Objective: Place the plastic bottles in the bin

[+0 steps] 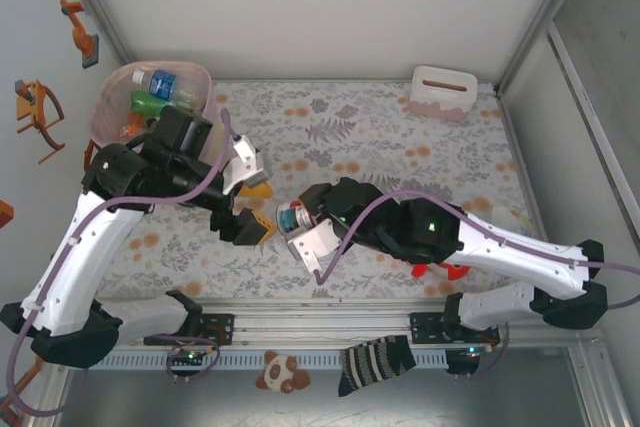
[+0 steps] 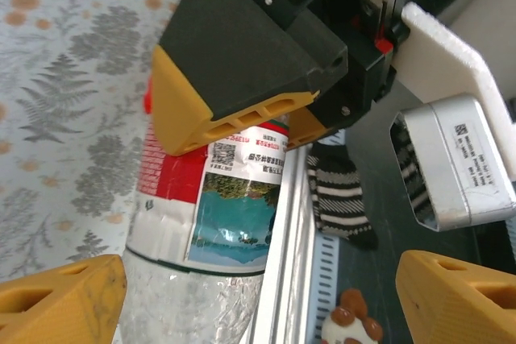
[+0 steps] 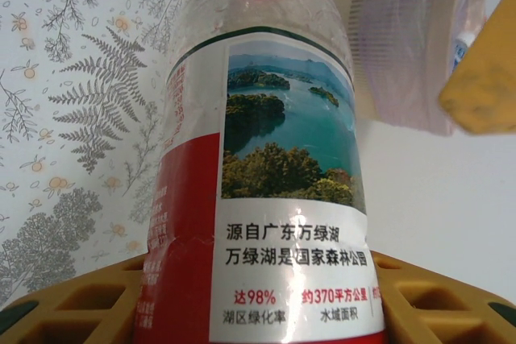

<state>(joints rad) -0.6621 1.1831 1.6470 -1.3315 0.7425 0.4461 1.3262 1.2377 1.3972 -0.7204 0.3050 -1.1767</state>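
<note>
Mid-frame, the right end effector (image 1: 290,219) is clamping a red-labelled plastic bottle (image 3: 266,159); the left end effector (image 2: 258,296) is holding its fingers (image 2: 60,300) wide apart, flanking it.

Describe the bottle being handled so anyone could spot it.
At the middle of the floral table, the right tool clamps a clear bottle. Unlike the bottles in the pink bin, it carries a red-and-white label with a lake photo.
</note>
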